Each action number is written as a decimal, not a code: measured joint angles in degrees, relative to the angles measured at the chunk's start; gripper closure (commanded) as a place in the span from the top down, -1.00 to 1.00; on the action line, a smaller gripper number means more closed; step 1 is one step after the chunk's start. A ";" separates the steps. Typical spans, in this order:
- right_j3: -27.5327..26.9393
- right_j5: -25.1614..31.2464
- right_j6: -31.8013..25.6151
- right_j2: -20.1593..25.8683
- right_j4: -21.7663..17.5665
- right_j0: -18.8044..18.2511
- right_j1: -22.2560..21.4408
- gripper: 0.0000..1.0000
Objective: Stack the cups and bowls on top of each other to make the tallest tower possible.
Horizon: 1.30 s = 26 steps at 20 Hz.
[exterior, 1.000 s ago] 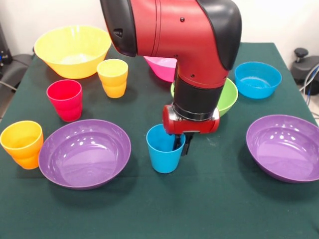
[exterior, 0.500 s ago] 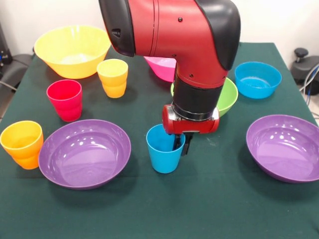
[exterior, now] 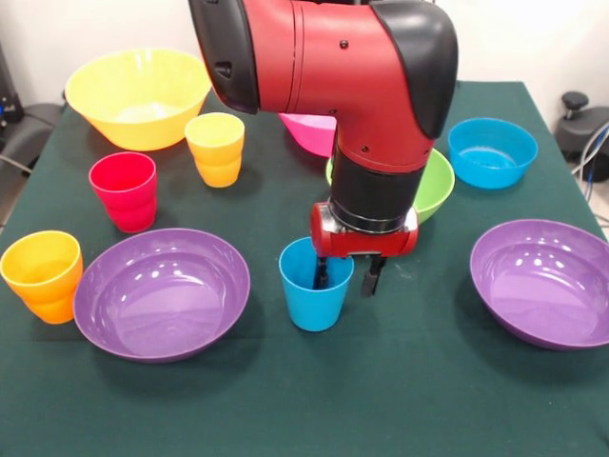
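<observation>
The blue cup (exterior: pixel 312 297) stands upright on the green cloth at the middle of the front view. My gripper (exterior: pixel 347 276) is open and astride the cup's right wall, one finger inside the cup and the other outside it. At the left stand the red cup (exterior: pixel 124 190), the yellow cup (exterior: pixel 215 149) and the orange cup (exterior: pixel 43 276), each on its own. The lime green bowl (exterior: pixel 438 186) sits behind the arm, with the small blue bowl (exterior: pixel 492 150) to its right. Nothing is stacked on anything.
Two purple bowls lie at the front, one left (exterior: pixel 162 290) and one right (exterior: pixel 542 281). A large orange-yellow bowl (exterior: pixel 138 95) sits at the back left. The pink bowl (exterior: pixel 306 129) is mostly hidden behind the arm.
The fingers have spread apart: they were shut on the blue cup's right rim and now stand open on either side of it. The cup has not moved.
</observation>
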 measured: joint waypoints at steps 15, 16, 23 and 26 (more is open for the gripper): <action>0.06 0.01 0.00 -0.07 0.07 0.05 -0.03 1.00; 0.06 0.02 0.00 -0.08 0.07 0.05 -0.04 1.00; 0.31 0.65 0.00 -0.13 0.31 0.10 -0.88 1.00; 1.51 1.84 0.00 -0.14 1.24 0.09 -2.51 1.00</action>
